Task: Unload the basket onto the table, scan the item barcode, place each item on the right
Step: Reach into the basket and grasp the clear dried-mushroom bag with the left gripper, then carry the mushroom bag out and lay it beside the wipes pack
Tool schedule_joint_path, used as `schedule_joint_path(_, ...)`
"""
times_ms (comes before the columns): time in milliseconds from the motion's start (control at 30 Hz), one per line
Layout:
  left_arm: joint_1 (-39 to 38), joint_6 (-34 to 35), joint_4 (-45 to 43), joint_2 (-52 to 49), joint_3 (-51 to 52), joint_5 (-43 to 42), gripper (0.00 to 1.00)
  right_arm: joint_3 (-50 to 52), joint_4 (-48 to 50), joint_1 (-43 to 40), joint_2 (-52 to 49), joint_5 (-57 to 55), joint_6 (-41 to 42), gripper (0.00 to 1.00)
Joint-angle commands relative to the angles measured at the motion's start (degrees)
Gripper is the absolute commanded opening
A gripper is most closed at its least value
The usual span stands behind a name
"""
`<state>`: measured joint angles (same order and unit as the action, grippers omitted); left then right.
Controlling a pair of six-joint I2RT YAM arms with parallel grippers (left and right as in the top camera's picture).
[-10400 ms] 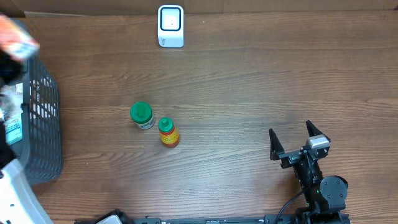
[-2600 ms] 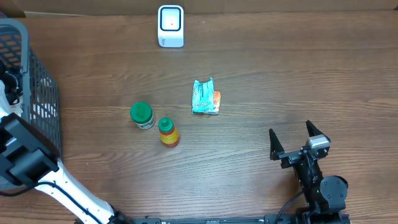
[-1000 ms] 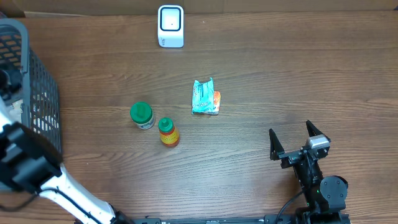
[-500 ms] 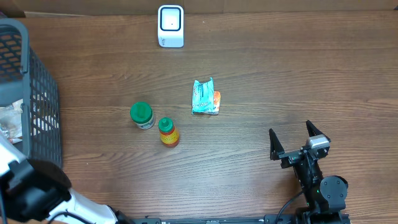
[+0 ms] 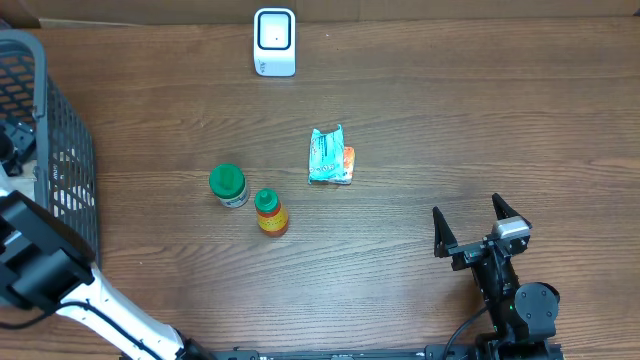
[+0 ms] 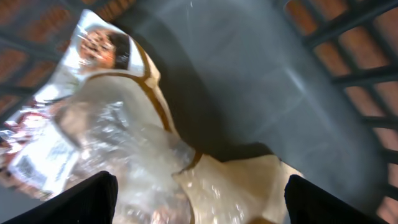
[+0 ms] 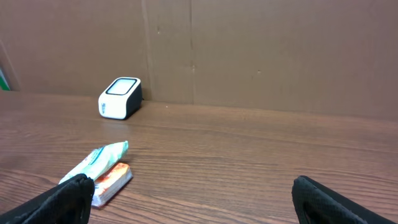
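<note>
Now your left gripper (image 6: pixel 200 198) has sprung open inside the basket (image 5: pixel 70 180).
Nearest you, the right gripper (image 5: pixel 470 225) sits open, empty; the left grips nothing above a crinkly clear packet (image 6: pixel 124 143), so expect another pick; teal pack (image 5: pixel 328 155) mid-table, scanner (image 5: pixel 274 42) beyond.

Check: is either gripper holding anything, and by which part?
Nothing is held. The left gripper hangs open above a crinkled packet in the basket; the right gripper is open and empty.
</note>
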<state>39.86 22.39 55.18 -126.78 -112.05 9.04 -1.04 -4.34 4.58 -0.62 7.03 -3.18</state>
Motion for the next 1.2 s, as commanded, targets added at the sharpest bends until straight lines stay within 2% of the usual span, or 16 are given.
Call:
schedule_joint_path(0, -0.09, 0.74, -0.07, -3.72, -0.13, 1.53, 0.88, 0.57, 0.22, -0.15, 0.46, -0.57, 0.13, 1.0)
schedule_joint_path(167, 0.11, 0.0, 0.98, -6.69, -0.13, 1.9, 0.87, 0.57, 0.22, -0.15, 0.46, -0.57, 0.13, 1.0)
schedule_joint_path(200, 0.09, -0.15, 1.4, -6.88, -0.11, 1.95, 0.86, 0.57, 0.22, -0.15, 0.46, -0.55, 0.13, 1.0)
schedule_joint_path(233, 0.09, -0.39, 1.64, -6.99, -0.11, 2.03, 0.8, 0.57, 0.22, -0.15, 0.46, -0.57, 0.13, 1.0)
schedule_joint_path(267, 0.09, -0.98, 1.95, -7.02, -0.11, 2.03, 0.64, 0.57, 0.22, -0.15, 0.46, -0.55, 0.13, 1.0)
schedule_joint_path(333, 0.09, -3.02, 2.14, -6.95, -0.11, 1.9, 0.19, 0.57, 0.22, -0.15, 0.46, -0.57, 0.13, 1.0)
schedule_joint_path(400, 0.09, -3.37, 2.93, -6.93, -0.13, 1.92, 0.04, 0.57, 0.22, -0.15, 0.46, -0.57, 0.13, 1.0)
schedule_joint_path(600, 0.04, -3.3, 7.28, -5.6, -2.82, 1.62, 0.04, 0.57, 0.22, -0.15, 0.46, -0.57, 0.13, 1.0)
schedule_joint_path(767, -0.02, -3.1, 9.57, 1.22, -9.42, -5.75, 0.04, 0.57, 0.22, -0.15, 0.46, -0.57, 0.13, 1.0)
schedule_joint_path(967, -0.44, -3.08, 9.75, 14.36, -12.09, -12.7, 0.04, 0.57, 0.22, -0.15, 0.46, -0.57, 0.13, 1.0)
schedule_joint_path(1167, -2.64, -3.72, 12.11, 27.5, -12.09, -13.57, 0.04, 0.57, 0.22, -0.15, 0.46, -0.55, 0.13, 1.0)
